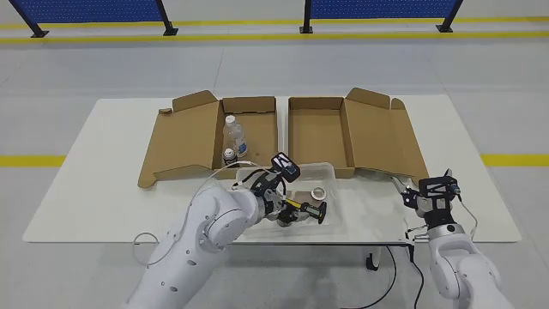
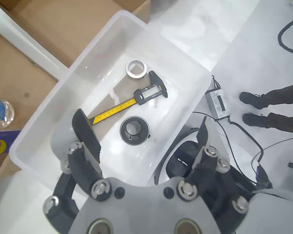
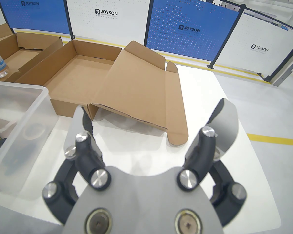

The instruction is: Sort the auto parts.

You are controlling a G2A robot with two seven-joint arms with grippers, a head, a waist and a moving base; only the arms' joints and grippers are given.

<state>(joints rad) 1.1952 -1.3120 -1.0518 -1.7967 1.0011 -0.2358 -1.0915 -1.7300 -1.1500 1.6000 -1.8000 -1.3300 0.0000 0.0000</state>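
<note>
Your black round part (image 2: 134, 130) sits in the clear bin (image 2: 92, 47), right below the left gripper (image 2: 141, 122), whose fingers are spread wide and gripping nothing. The caliper (image 2: 146, 96) lies just beside it, its yellow end hidden behind one finger, with the white ring (image 2: 136, 68) past that. Two open cardboard boxes (image 1: 317, 137) crowd the bin's far side. The right gripper (image 3: 151, 109) is spread too, over the table (image 3: 210, 86) to the right.

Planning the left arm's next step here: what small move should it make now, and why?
Probably lower the left end effector straight onto the black round part in the clear bin. Its jaws stand open above the bin, and that part lies between them, clear of the caliper and the white ring.
</note>
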